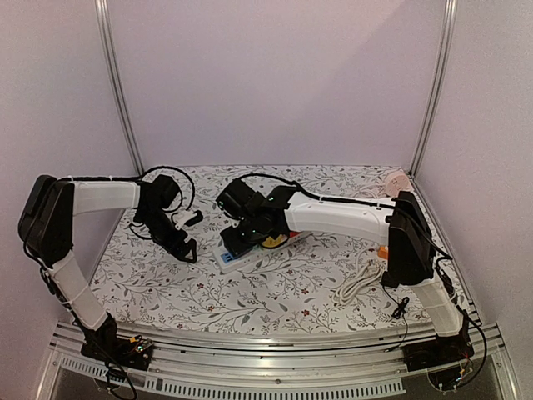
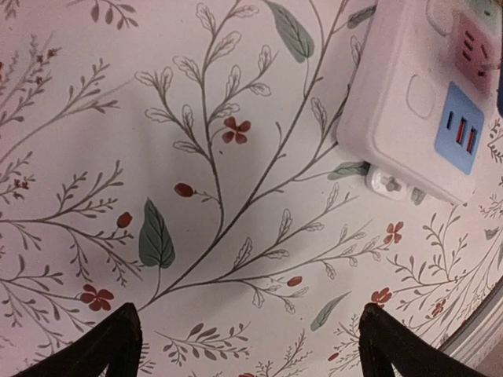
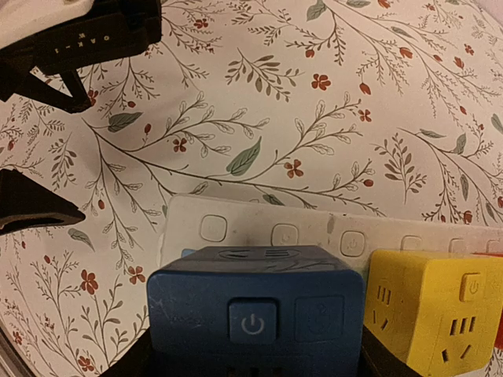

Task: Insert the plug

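The R gripper [image 3: 255, 352] is closed on a blue cube-shaped plastic plug [image 3: 255, 310]. One black finger [image 3: 137, 363] presses on each side of it, and the face w/ the power-symbol button looks toward the wrist camera. Just beyond the fingertips lies a long white plastic power strip [image 3: 314, 229], flat on the flower-pattern table cloth [image 3: 259, 102]. The blue plug sits over the left end of the strip. Whether its pins are already in a socket cannot be told, bc the cube hides them. Just to the right of the R gripper, beside the blue plug, a yellow cube-shaped plastic adapter [image 3: 432, 306] stands on the same strip.

The L gripper [image 2: 247, 318] is spread wide w/ nothing between its fingers [image 2: 106, 345]; only cloth is under it. The end of the strip, w/ a blue USB panel [image 2: 460, 129], is ahead of it and to the right, apart from the fingertips.

A coiled white cable [image 1: 358, 282] lies well apart from both grippers, back by the elbow of the R arm.
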You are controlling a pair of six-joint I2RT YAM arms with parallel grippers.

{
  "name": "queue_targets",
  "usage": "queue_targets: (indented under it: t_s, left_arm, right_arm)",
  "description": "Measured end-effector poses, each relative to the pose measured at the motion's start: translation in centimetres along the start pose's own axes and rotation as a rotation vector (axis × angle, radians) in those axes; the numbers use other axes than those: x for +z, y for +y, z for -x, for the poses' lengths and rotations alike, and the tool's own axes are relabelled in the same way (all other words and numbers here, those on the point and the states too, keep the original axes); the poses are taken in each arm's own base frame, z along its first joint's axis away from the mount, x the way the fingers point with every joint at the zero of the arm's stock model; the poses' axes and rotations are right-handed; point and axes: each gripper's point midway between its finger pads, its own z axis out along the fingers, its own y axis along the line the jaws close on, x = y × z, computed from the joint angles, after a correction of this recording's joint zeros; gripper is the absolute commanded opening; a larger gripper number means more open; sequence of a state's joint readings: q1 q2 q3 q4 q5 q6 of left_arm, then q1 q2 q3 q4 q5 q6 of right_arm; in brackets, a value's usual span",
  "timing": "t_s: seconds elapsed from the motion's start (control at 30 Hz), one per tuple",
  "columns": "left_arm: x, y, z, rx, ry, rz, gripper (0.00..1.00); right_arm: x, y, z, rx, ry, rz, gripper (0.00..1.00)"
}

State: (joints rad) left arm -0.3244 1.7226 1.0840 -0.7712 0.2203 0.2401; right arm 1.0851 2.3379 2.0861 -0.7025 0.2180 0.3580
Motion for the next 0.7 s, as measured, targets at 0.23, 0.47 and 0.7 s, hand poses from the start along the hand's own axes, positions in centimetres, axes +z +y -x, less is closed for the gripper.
queue_targets:
  t_s: [0.23,0.47,0.7]
  left_arm:
    - [0.0,0.0,0.0,0.003,0.001,0.002,0.95]
    - [0.0,0.1,0.0,0.003,0.001,0.004,0.95]
    - [0.0,0.1,0.0,0.003,0.002,0.004,0.95]
  right_arm:
    - [0.3,-0.3,-0.1,0.003,0.006,-0.004,0.0]
    - [1.0,-0.7,-0.5,0.016,0.019,-0.005,0.0]
    - [1.1,-0.8,-0.5,0.031,0.023,-0.001,0.0]
